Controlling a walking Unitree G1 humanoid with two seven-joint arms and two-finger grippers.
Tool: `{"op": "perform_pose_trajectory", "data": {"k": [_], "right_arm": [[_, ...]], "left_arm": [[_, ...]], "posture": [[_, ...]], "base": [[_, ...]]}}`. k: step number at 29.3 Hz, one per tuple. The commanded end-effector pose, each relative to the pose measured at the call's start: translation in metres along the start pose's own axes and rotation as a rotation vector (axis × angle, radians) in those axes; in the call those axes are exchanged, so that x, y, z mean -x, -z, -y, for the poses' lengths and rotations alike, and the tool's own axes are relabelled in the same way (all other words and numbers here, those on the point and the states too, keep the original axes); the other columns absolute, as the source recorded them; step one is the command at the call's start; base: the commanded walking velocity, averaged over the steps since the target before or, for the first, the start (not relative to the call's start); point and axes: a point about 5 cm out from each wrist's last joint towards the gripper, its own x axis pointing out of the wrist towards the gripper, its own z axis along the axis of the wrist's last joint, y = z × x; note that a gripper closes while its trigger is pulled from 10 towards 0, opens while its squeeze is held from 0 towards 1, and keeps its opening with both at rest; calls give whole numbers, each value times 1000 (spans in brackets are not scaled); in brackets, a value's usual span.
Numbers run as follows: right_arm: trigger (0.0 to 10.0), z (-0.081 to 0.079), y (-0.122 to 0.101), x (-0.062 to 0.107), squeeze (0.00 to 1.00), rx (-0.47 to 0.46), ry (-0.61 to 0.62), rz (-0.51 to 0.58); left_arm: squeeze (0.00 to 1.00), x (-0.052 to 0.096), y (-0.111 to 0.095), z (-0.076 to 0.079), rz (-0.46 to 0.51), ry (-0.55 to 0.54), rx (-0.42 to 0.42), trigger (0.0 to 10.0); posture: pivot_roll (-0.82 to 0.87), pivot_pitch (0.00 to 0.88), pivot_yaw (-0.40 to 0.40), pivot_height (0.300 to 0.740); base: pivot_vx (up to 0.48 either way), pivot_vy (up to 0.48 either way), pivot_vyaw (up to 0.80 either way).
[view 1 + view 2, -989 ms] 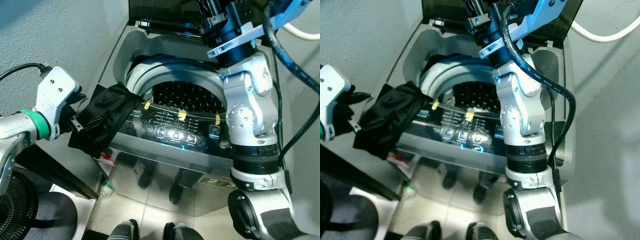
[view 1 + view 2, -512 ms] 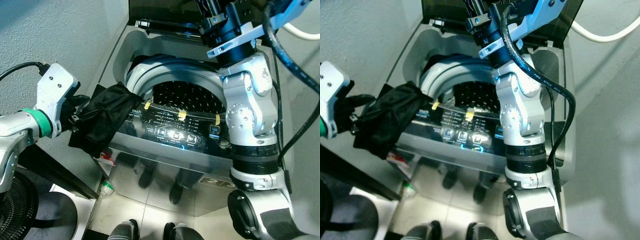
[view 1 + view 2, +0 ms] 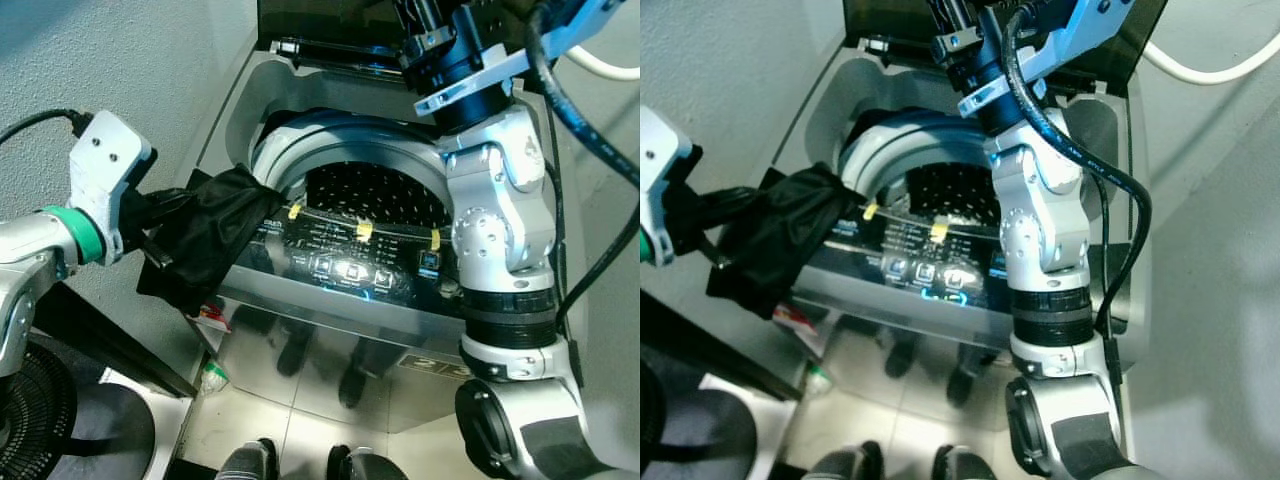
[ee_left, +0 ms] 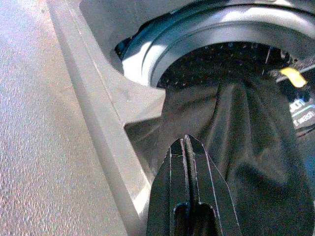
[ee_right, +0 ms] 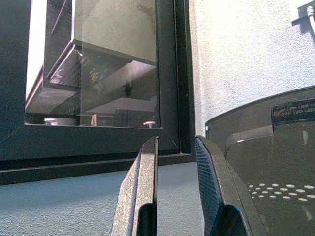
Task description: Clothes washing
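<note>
**Garment draped over the washer's left rim, drum lying to the right**

The left gripper, fingers pressed together, meets the black garment hanging across the washing machine rim. The drum lies just beyond, toward the robot's right. The right gripper, fingers slightly apart, points away at a window.

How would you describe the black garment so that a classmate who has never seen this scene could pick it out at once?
Start at the open top-loading washing machine with its perforated drum. Go to its front corner on the robot's left, beside the lit control panel. The black garment hangs there over the rim, its outer edge at the left end effector; it is the one soft, crumpled thing among hard grey surfaces.
</note>
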Motion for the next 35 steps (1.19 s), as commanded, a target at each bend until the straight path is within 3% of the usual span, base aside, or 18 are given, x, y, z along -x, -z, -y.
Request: {"op": "perform_pose_trajectory", "data": {"k": [1, 4, 5, 9, 10, 14, 34, 35], "right_arm": [[10000, -1, 0, 0, 0, -5, -2, 4], [10000, 0, 0, 0, 0, -4, -1, 4], [10000, 0, 0, 0, 0, -2, 0, 5], [10000, 0, -1, 0, 0, 0, 2, 5], [10000, 0, -1, 0, 0, 0, 2, 4], [10000, 0, -1, 1, 0, 0, 2, 4], [10000, -1, 0, 0, 0, -3, -7, 5], [10000, -1, 0, 0, 0, -2, -7, 6]], "left_arm": [[0, 0, -6, 2, 38, 15, -23, 0], [0, -2, -11, 2, 59, 15, -38, 0], [0, -3, -14, 5, 73, 37, -56, 9882], [4, -3, -18, 13, 97, 85, -67, 10000], [1000, -1, -17, 16, 92, 112, -55, 10000], [1000, 3, -16, 22, 85, 161, -36, 10000], [1000, 4, 3, 13, 30, 98, 14, 10000], [0, 5, 5, 13, 26, 101, 19, 10000]], "posture": [[159, 125, 47, 740], [156, 124, 49, 740], [155, 123, 51, 740], [155, 124, 51, 740], [156, 124, 52, 740], [155, 124, 50, 740], [158, 115, 43, 740], [155, 109, 44, 740]], "base": [[0, 0, 0], [0, 0, 0], [0, 0, 0], [0, 0, 0], [0, 0, 0], [0, 0, 0], [0, 0, 0], [0, 0, 0]]}}
